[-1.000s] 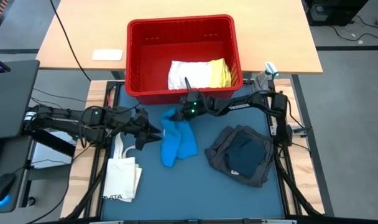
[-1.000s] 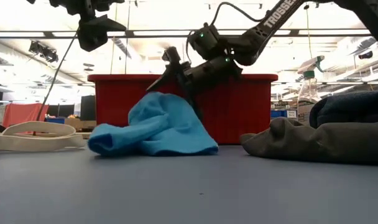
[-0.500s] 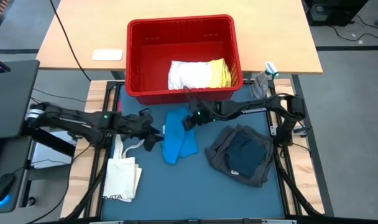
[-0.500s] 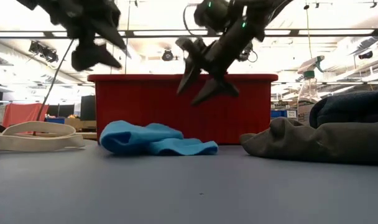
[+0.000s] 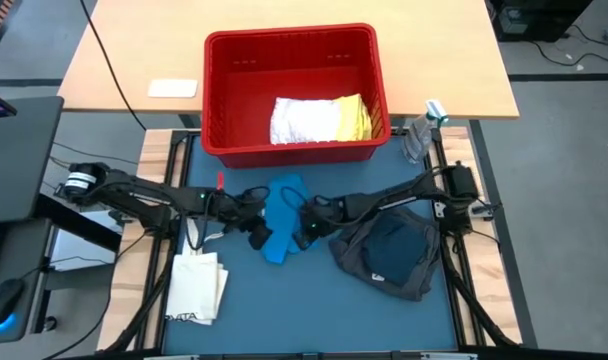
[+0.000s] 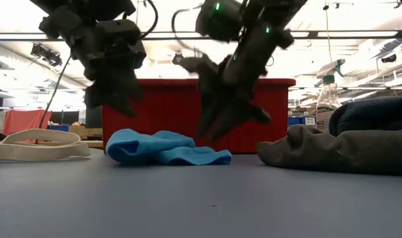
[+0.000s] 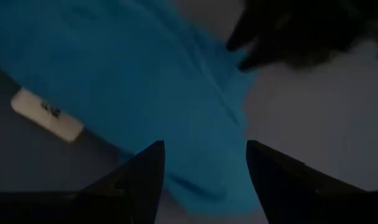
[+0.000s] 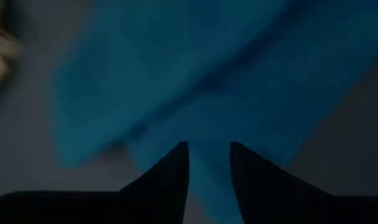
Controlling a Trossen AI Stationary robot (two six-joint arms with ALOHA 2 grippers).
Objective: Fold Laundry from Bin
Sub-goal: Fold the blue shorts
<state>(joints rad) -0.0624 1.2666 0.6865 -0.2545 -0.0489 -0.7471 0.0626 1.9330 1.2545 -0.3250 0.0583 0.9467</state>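
The bright blue cloth [image 5: 282, 218] lies crumpled on the blue mat [image 5: 314, 310], in front of the red bin [image 5: 224, 140]. White [image 5: 302, 120] and yellow [image 5: 352, 117] laundry lies inside the bin. My left gripper [image 5: 252, 226] is open just left of the blue cloth [image 7: 145, 81], pointing down at it. My right gripper [image 5: 306, 228] is over the cloth's right edge [image 8: 195, 93], with a narrow gap between its fingers. In the low view both grippers [image 6: 118, 106] [image 6: 217, 129] show a little above the cloth [image 6: 164, 149].
A pile of dark grey and navy cloth [image 5: 389, 250] lies at the mat's right. A cream tote bag [image 5: 196, 282] lies at the near left, its handles [image 6: 36, 142] stretched out. A spray bottle [image 5: 424, 130] stands at the far right.
My right gripper let go of the blue cloth, which had been lifted by the bin. The cloth fell flat onto the mat. The right gripper then went toward the near edge and tipped downward over the cloth. My left gripper went down and to the right, toward the cloth.
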